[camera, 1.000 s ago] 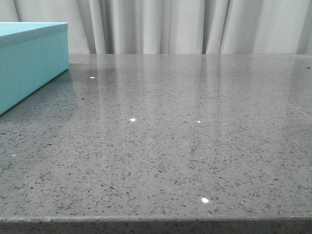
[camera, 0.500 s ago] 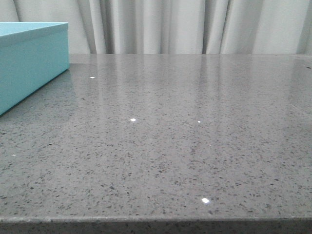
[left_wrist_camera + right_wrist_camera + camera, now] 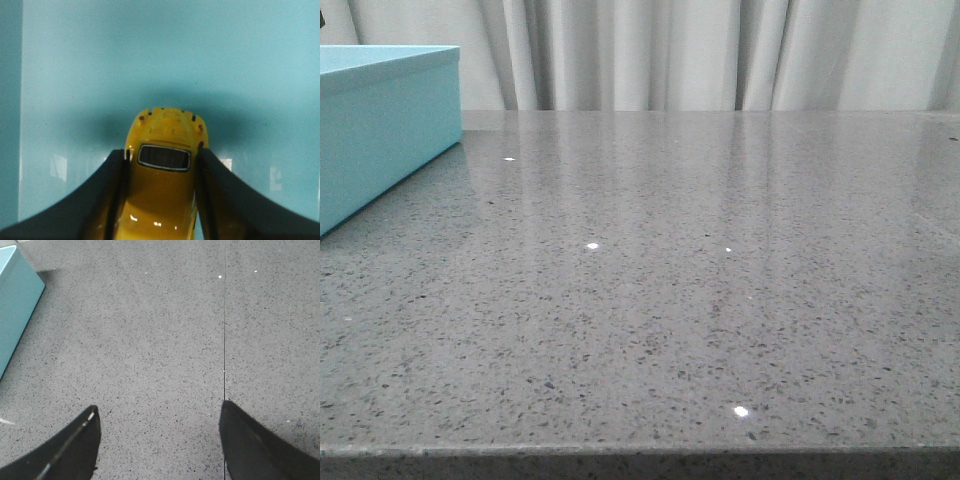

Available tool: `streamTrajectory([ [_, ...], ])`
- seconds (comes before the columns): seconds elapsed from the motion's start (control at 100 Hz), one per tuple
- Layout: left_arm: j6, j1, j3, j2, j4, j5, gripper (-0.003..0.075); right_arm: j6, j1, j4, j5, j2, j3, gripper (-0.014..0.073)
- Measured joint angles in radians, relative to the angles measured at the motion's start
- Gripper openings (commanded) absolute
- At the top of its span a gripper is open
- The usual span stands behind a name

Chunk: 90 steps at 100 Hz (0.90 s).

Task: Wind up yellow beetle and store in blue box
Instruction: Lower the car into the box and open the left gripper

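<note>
Left gripper (image 3: 162, 200) of mine is pinching the yellow beetle (image 3: 162, 165) over blue box (image 3: 165, 60) floor; my right gripper (image 3: 157, 445) is hanging spread above grey table (image 3: 150, 340).

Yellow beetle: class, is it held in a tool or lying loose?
Held. In the left wrist view the yellow beetle sits clamped between the left tool's dark fingers, over a turquoise surface, likely the blue box.

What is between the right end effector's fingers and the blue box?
Only bare grey table. In the right wrist view the open right end effector holds nothing, and nothing lies on the stretch over to the blue box.
</note>
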Motion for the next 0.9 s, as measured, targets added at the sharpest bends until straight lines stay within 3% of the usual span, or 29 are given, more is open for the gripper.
streamTrajectory([
  [0.12,-0.001,0.000,0.005,0.000,-0.002,-0.007,0.0122,0.000,0.000,0.004,0.000,0.000,0.000,0.0507],
  [0.39,-0.001,0.001,0.005,0.000,-0.004,-0.010,0.0359,0.000,0.000,0.004,0.000,0.000,0.000,0.0507],
  [0.9,-0.002,0.001,0.005,-0.092,-0.004,-0.038,0.0368,-0.023,0.000,0.000,0.000,-0.034,0.000,0.0507],
])
